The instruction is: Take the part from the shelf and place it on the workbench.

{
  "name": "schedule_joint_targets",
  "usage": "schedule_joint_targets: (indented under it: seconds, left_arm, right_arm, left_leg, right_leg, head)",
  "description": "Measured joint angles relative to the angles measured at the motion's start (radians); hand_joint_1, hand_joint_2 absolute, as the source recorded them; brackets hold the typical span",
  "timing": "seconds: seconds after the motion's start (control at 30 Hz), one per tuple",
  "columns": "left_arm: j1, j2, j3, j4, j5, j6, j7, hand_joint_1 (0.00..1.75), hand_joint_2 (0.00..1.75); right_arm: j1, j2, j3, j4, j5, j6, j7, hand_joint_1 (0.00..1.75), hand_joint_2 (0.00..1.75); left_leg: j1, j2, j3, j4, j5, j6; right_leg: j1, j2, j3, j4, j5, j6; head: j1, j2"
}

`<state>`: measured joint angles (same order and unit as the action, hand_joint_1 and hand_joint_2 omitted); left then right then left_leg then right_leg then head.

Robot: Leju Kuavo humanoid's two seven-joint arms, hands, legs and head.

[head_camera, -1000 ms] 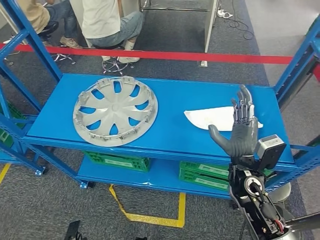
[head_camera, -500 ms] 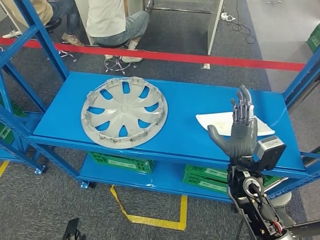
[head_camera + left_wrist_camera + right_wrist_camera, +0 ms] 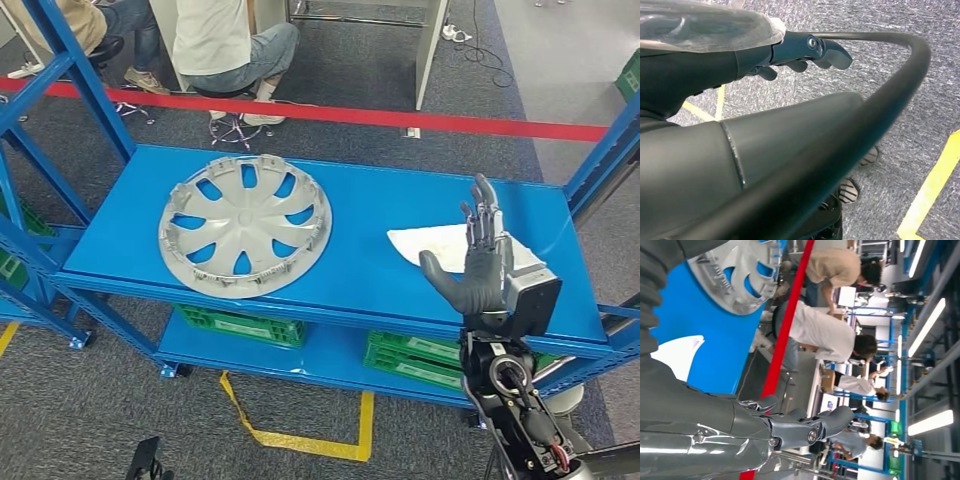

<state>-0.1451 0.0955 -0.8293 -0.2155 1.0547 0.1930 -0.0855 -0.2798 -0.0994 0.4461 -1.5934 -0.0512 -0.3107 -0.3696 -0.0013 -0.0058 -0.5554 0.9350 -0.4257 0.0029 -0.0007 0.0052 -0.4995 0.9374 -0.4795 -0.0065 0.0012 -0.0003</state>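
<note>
A blue metal shelf (image 3: 362, 215) spans the head view, its top deck seen from above and framed by blue uprights at both ends. Grey carpet (image 3: 90, 420) lies beneath it, marked with yellow floor tape (image 3: 302, 437). A red barrier tape (image 3: 377, 117) is stretched behind the shelf, and beyond it two seated people (image 3: 226, 45) are seen from the shoulders down. Green crates (image 3: 241, 324) are stored on the lower deck.

The part, a large silver wheel cover (image 3: 245, 224), is laid flat on the left half of the top deck, near the front edge. Its spokes and cut-outs are seen face-up, and nothing is touching it. In the right wrist view the same cover (image 3: 736, 272) is seen on the blue deck beyond the hand.

A white sheet (image 3: 453, 246) is spread on the right half of the deck, well apart from the wheel cover.

The right hand (image 3: 481, 262) is raised over the front edge of the shelf, in front of the white sheet. Its fingers (image 3: 483, 215) are extended upward, the thumb is spread to the side, and nothing is held.

The left hand (image 3: 806, 52) is seen over the carpet in the left wrist view, with nothing in it; whether its fingers are spread or curled cannot be told.
</note>
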Motion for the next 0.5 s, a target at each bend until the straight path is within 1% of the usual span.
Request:
schedule_joint_targets:
  seconds: [0.13, 0.2, 0.27, 0.37, 0.5]
  left_arm:
    - [0.000, 0.000, 0.000, 0.000, 0.001, -0.001, 0.001, 0.00, 0.00]
    - [0.000, 0.000, 0.000, 0.000, 0.003, -0.003, 0.003, 0.00, 0.00]
    - [0.000, 0.000, 0.000, 0.000, 0.006, -0.007, 0.006, 0.00, 0.00]
    - [-0.001, -0.001, 0.000, 0.000, 0.012, -0.014, 0.006, 0.00, 0.00]
    - [0.002, -0.002, -0.001, 0.000, 0.022, -0.016, 0.007, 0.00, 0.00]
  right_arm:
    - [-0.011, -0.012, -0.004, 0.001, 0.023, 0.005, 0.031, 0.00, 1.75]
    - [-0.022, -0.022, -0.004, 0.006, 0.062, 0.018, 0.081, 0.00, 1.75]
    - [-0.047, -0.041, -0.001, 0.020, 0.119, 0.046, 0.153, 0.00, 1.75]
    - [-0.118, -0.083, 0.012, 0.071, 0.193, 0.112, 0.262, 0.00, 1.75]
    - [-0.214, -0.145, 0.040, 0.154, 0.241, 0.185, 0.343, 0.00, 1.75]
  left_leg:
    - [0.001, 0.000, 0.000, -0.001, 0.000, -0.001]
    - [0.001, 0.000, 0.000, -0.001, 0.000, -0.001]
    - [0.001, 0.000, 0.000, -0.002, 0.000, -0.001]
    - [0.001, 0.000, 0.001, -0.002, 0.001, -0.001]
    - [0.001, -0.001, 0.001, -0.002, 0.001, -0.001]
  right_leg:
    - [0.001, 0.000, 0.000, 0.000, 0.000, 0.000]
    - [0.001, 0.000, 0.000, 0.000, 0.000, 0.000]
    - [0.001, 0.000, 0.000, 0.000, 0.000, 0.000]
    - [0.001, 0.000, 0.000, 0.000, 0.000, 0.000]
    - [0.001, -0.002, 0.001, 0.000, 0.000, 0.000]
  head:
    - [-0.001, 0.000]
    - [-0.001, 0.000]
    - [-0.002, 0.000]
    - [-0.003, 0.000]
    - [-0.001, 0.000]
